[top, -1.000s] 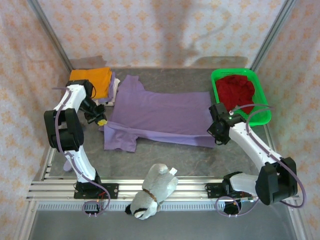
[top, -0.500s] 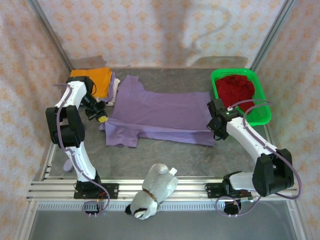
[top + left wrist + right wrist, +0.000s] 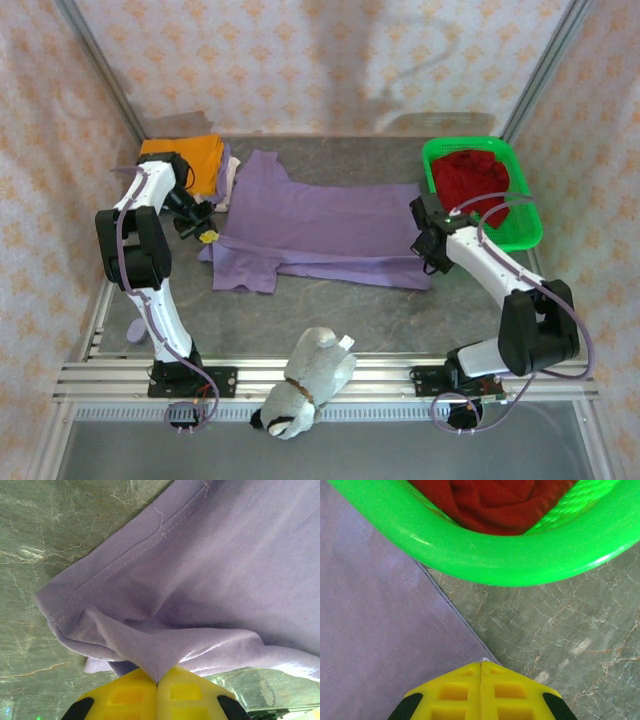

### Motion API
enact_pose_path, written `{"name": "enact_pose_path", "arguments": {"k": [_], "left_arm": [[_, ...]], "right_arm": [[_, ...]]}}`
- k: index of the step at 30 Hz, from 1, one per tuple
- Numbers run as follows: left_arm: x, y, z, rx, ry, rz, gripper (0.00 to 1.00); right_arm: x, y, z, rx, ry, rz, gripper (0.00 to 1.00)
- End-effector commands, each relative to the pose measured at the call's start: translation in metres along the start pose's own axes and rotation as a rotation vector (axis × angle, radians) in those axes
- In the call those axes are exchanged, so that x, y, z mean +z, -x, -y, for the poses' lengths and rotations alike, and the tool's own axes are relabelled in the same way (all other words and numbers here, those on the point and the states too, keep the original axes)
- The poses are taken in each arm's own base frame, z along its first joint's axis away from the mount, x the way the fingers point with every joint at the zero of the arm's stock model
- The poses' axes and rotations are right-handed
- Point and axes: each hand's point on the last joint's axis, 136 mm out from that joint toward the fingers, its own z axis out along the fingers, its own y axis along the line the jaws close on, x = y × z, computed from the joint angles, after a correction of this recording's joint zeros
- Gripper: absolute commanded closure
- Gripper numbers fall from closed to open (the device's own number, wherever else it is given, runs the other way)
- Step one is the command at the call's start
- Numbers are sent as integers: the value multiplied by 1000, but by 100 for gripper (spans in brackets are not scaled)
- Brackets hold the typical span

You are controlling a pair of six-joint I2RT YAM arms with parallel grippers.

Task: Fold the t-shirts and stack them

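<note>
Pinching so little cloth, your left hand (image 3: 157,682) at the sleeve and right hand (image 3: 481,667) at the hem corner could have dropped the lavender t-shirt (image 3: 320,225), spread across the worktop (image 3: 400,312), or snagged the green basket (image 3: 485,562).

A spread t-shirt (image 3: 320,225) lies across the middle of the table (image 3: 400,315). Behind its left end sits a folded t-shirt (image 3: 185,155). To its right, a basket (image 3: 470,141) holds a bunched t-shirt (image 3: 480,178). A plush toy (image 3: 310,380) lies in front, at the near edge.
</note>
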Motion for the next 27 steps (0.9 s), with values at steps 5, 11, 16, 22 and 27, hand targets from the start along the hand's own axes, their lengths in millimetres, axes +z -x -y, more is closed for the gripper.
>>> {"name": "enact_pose_path", "arguments": {"k": [5, 11, 16, 22, 27], "left_arm": [[7, 9, -2, -9, 4, 0, 100], [13, 21, -2, -2, 7, 11, 100], [11, 29, -3, -24, 14, 12, 88], [-15, 39, -5, -47, -10, 99, 62], [-33, 39, -2, -35, -15, 145, 47]], "right_arm": [[3, 17, -5, -16, -29, 54, 100], [1, 15, -13, -48, -6, 22, 89], [-4, 18, -16, -52, 14, 30, 77], [-28, 26, -21, -82, 44, 38, 61], [-49, 34, -16, -91, 50, 72, 54]]}}
